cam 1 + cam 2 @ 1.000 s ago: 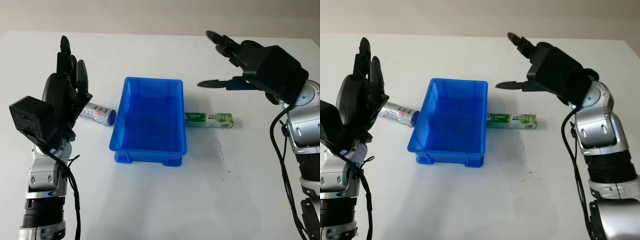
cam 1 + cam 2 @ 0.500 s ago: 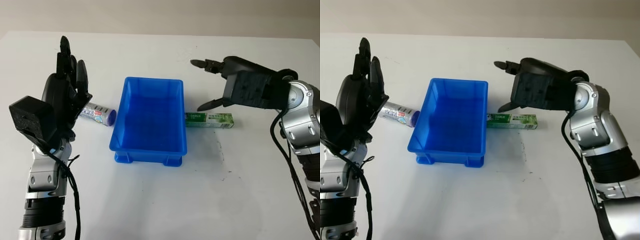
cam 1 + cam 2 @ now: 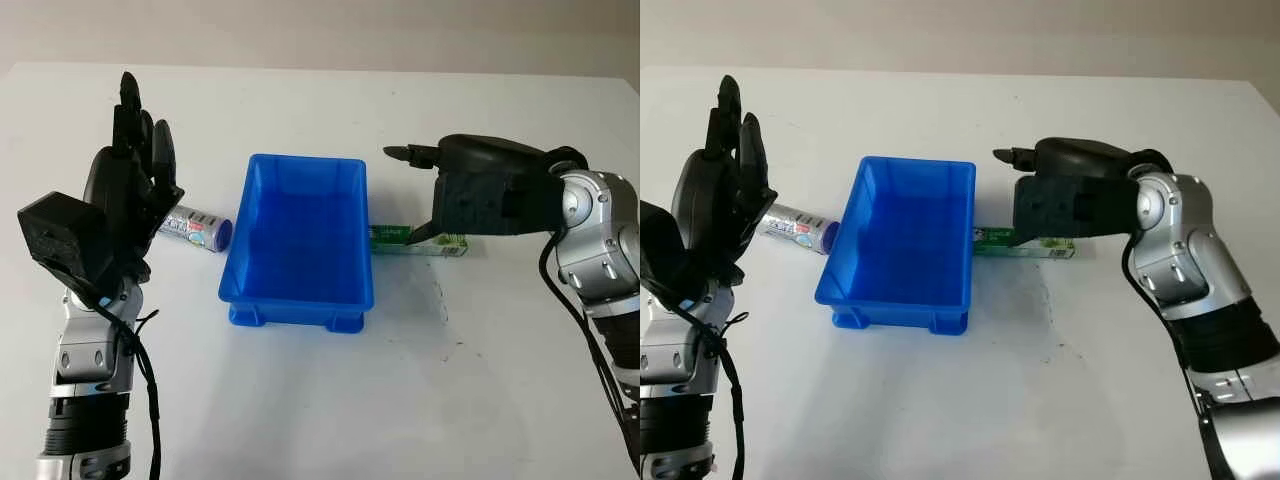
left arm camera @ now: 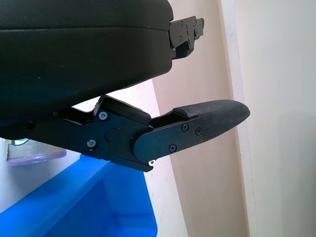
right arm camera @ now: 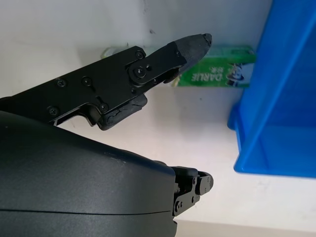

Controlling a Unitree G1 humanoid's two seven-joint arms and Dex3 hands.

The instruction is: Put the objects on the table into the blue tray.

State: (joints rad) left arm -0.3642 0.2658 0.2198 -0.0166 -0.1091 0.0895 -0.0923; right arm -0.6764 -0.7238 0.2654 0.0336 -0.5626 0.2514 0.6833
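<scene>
Head views: blue tray [image 3: 297, 245] of smooth plastic, rectangular, mid-table on white table [image 3: 320, 400]. Green toothpaste box [image 3: 992, 237] just beside tray's right wall, half covered by right hand [image 3: 470, 195], open, holding nothing, poised over it. Foil-wrapped tube [image 3: 195, 228] left of tray. Left hand [image 3: 125, 205] raised, open, beside tube.

Left wrist view: matte black fingertip [image 4: 212, 116], tray corner below.

Right wrist view: "DARLIE" readable on box [image 5: 217, 74]; one fingertip [image 5: 190, 47] just above it.
</scene>
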